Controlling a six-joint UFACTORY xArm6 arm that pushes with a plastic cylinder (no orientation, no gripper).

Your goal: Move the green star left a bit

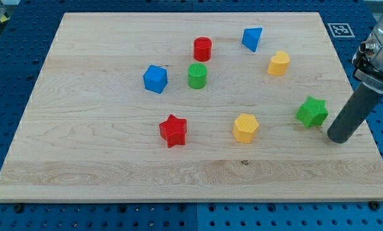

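Note:
The green star [312, 111] lies on the wooden board [101, 160] at the view's right. My tip [338, 138] rests on the board just to the right of the star and slightly below it, a small gap apart. The dark rod rises from the tip toward the view's upper right.
A yellow hexagon [246, 128] lies left of the star. A red star [173, 131] lies at lower centre. A green cylinder [197, 76], a red cylinder [203, 49], a blue cube [155, 79], a blue triangular block [252, 38] and a yellow block [279, 63] lie higher up.

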